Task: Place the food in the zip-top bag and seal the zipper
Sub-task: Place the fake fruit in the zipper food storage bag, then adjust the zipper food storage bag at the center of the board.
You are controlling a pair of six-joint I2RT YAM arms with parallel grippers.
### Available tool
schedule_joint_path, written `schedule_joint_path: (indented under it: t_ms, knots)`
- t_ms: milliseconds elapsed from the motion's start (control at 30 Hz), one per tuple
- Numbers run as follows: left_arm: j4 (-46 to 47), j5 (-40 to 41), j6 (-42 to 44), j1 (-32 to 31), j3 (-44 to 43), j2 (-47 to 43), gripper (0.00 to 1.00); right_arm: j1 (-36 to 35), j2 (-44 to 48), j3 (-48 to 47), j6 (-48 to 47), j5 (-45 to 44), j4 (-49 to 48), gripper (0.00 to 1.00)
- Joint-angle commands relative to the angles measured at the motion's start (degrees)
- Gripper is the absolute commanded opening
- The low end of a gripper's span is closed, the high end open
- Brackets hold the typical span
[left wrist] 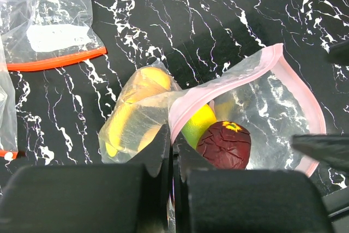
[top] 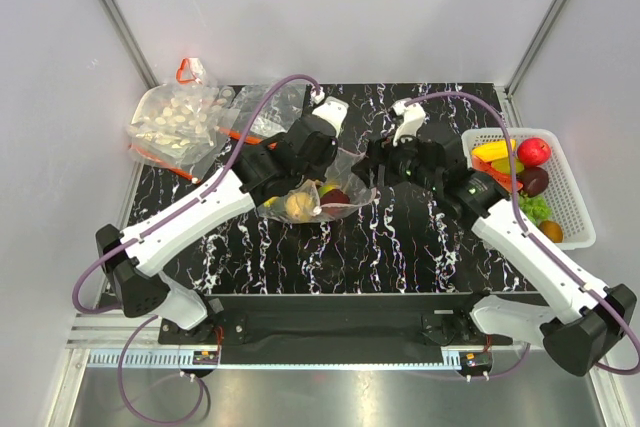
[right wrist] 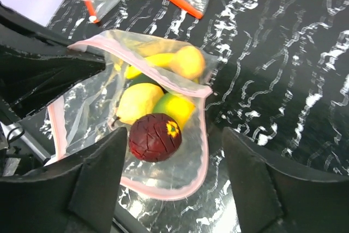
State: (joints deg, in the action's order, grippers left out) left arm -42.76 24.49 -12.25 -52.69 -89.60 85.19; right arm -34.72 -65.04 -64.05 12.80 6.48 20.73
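Note:
A clear bag with a pink rim [top: 335, 199] lies open on the table's middle. It holds a dark purple fruit [right wrist: 155, 137], a yellow lemon [right wrist: 139, 102], a green-yellow fruit [right wrist: 175, 107] and a yellow banana [left wrist: 128, 118]. My left gripper [left wrist: 173, 145] is shut on the bag's pink rim [left wrist: 188, 105] and holds the mouth up. My right gripper [right wrist: 173, 159] is open and empty just above the bag's mouth. The dotted zip-top bag [top: 180, 119] with its red-orange zipper [top: 155, 155] lies at the back left, untouched.
A white mesh basket [top: 578, 202] at the right holds a red apple [top: 533, 151], a banana [top: 493, 150], a purple fruit [top: 535, 181], a green one [top: 537, 209] and an orange one [top: 551, 231]. An undotted clear bag [left wrist: 54, 36] with an orange strip lies behind the left gripper.

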Motion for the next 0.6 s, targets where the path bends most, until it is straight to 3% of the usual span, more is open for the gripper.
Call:
schedule_joint_path:
  t_ms: [0,433,567]
  knots:
    - [2.8,1.8,-0.1,0.3,-0.8,-2.4,0.00,-0.3,0.2,-5.2,0.6,-4.1,6.2,0.75]
    - [2.4,3.6,-1.1,1.9,-0.8,-3.4,0.00,-0.2,-9.8,-10.7,0.7,-2.4,17.8,0.68]
    - [2.0,3.5,-1.4,2.7,-1.2,-3.3,0.00,-0.2,-10.9,-11.8,2.1,1.8,19.3,0.54]
